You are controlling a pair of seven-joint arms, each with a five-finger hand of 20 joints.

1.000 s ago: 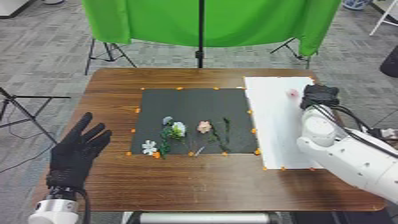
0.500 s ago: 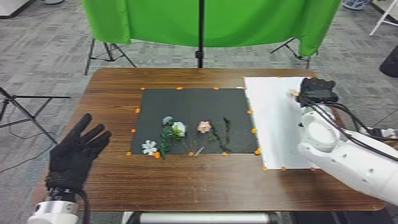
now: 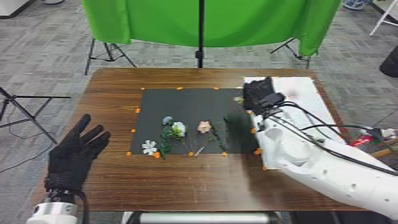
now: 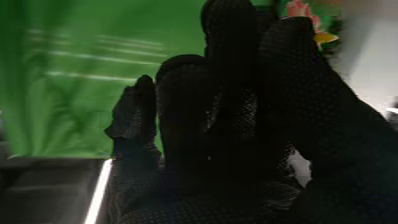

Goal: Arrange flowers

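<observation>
We pinch a flower (image 4: 299,11) in our right hand (image 3: 258,95) at the mat's (image 3: 182,102) far right corner, other flowers (image 3: 149,147) on its near half, left hand (image 3: 71,160) open along the worktop's (image 3: 178,187) left edge.

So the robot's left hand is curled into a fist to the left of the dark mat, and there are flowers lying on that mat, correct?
Not quite: the left hand is open, with its fingers straight and spread, as the head view shows. It is indeed left of the dark mat, and flowers do lie there.
</observation>
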